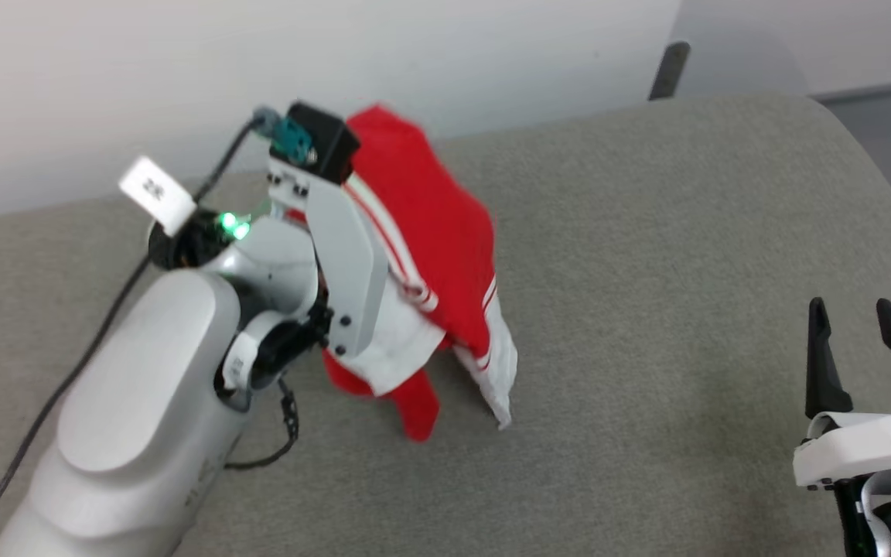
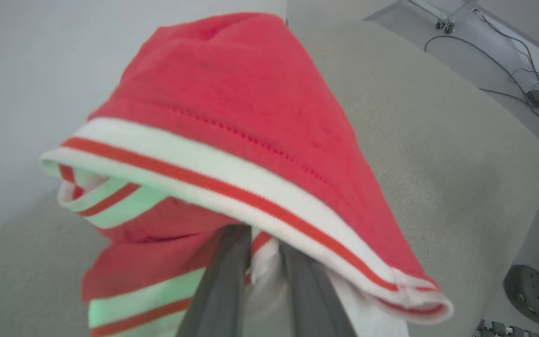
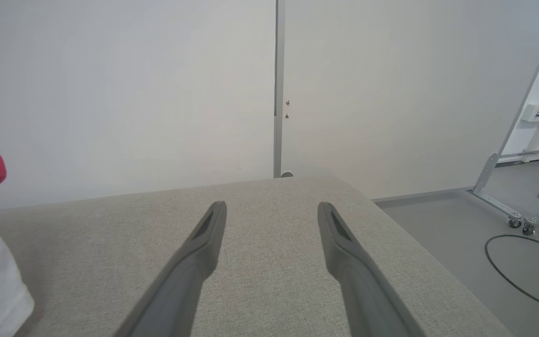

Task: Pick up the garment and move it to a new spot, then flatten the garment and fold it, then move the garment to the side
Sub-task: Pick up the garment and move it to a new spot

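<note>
1. The fingers of the left gripper are pinched close together on the garment. Cloth is caught in the narrow gap between them, and the striped collar trim is bunched over their tips.
2. The garment hangs from that grip as a crumpled bundle over the grey padded surface, towards its far left part and near the back edge by the wall.
3. The red body drapes on top, and white sleeves with striped trim droop below.
4. The lowest folds seem to brush the surface, though the head view is too blurred to be sure.
5. The right gripper is at the near right edge. Its fingers are spread wide with nothing between them, well apart from the garment.
6. A dark shoe stands on the floor beyond the surface's rounded corner.
</note>
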Tool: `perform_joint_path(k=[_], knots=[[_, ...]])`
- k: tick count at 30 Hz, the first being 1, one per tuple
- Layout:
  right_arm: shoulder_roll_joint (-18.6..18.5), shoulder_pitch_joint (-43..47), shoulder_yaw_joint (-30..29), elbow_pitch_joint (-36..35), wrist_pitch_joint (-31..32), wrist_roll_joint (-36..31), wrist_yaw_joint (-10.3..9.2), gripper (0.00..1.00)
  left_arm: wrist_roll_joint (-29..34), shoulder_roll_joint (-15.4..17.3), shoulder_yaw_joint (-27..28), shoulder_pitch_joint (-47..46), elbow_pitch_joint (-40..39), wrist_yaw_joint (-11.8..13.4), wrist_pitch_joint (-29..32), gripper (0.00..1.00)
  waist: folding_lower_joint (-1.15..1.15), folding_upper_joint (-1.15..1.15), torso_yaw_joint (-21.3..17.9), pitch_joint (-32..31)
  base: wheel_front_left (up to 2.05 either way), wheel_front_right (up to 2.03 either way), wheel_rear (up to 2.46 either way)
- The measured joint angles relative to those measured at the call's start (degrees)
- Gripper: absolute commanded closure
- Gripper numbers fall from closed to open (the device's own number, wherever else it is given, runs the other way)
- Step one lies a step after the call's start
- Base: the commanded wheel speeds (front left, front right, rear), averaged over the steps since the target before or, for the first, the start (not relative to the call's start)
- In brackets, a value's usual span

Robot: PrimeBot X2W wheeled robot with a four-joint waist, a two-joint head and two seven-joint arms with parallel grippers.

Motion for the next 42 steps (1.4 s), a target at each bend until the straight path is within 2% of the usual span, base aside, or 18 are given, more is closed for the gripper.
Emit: perform_joint_path(k=[7, 11, 21, 22, 24, 25, 26, 27, 34, 42], knots=[[0.75, -0.93, 1.1, 3.05, -1.9, 0.44, 0.0, 0.0, 0.4, 1.81, -1.78, 3.0, 7.46, -2.78, -1.49, 1.0, 0.0, 0.0, -2.32, 2.94, 0.0, 0.0, 0.0], [0.86, -2.15, 1.67, 4.45, -2.58, 0.51, 0.0, 0.0, 0.31, 2.04, -2.09, 4.11, 12.82, -3.41, -2.36, 1.0, 0.0, 0.0, -2.84, 4.17, 0.0, 0.0, 0.0], [1.01, -4.16, 3.53, 7.12, -3.52, 0.63, 0.0, 0.0, -1.09, -0.09, -3.11, 4.98, 26.09, -5.42, -4.24, 1.0, 0.0, 0.0, -2.65, 4.77, 0.0, 0.0, 0.0], [1.01, -4.35, 3.69, 7.23, -3.66, 0.63, 0.0, 0.0, -1.22, -0.4, -3.2, 4.81, 27.14, -5.63, -4.67, 0.9, 0.0, 0.0, -2.58, 4.68, 0.0, 0.0, 0.0], [1.02, -4.37, 3.94, 7.54, -3.65, 0.58, 0.0, 0.0, -1.36, -0.98, -3.41, 4.46, 29.09, -6.28, -4.97, 0.83, 0.0, 0.0, -2.35, 4.37, 0.0, 0.0, 0.0], [1.02, -4.36, 3.92, 7.6, -3.65, 0.45, 0.0, 0.0, -1.24, -1.15, -3.87, 4.15, 29.81, -6.68, -5.11, 0.71, 0.0, 0.0, -2.2, 4.17, 0.0, 0.0, 0.0], [0.98, -4.35, 3.93, 7.59, -3.61, 0.43, 0.0, 0.0, -1.05, -1.24, -4.49, 3.82, 30.19, -7.33, -5.48, 0.53, 0.0, 0.0, -2.0, 3.97, 0.0, 0.0, 0.0], [0.93, -4.35, 3.89, 7.6, -3.54, 0.41, 0.0, 0.0, -0.97, -1.33, -4.98, 3.62, 30.63, -7.83, -5.53, 0.0, 0.0, 0.0, -1.78, 3.73, 0.0, 0.0, 0.0], [0.03, -3.92, 3.97, 7.24, -2.36, -0.1, 0.0, 0.0, -0.92, 0.02, -7.25, 3.45, 30.81, -9.46, -6.17, 0.0, 0.0, 0.0, 0.13, 1.16, 0.0, 0.0, 0.0], [-1.29, -1.82, 4.78, 6.7, -1.0, -0.08, 0.0, 0.0, -5.26, 1.77, -5.53, 6.34, 22.93, -9.95, -8.05, 0.0, 0.0, 0.0, 3.21, -2.77, 0.0, 0.0, 0.0]])
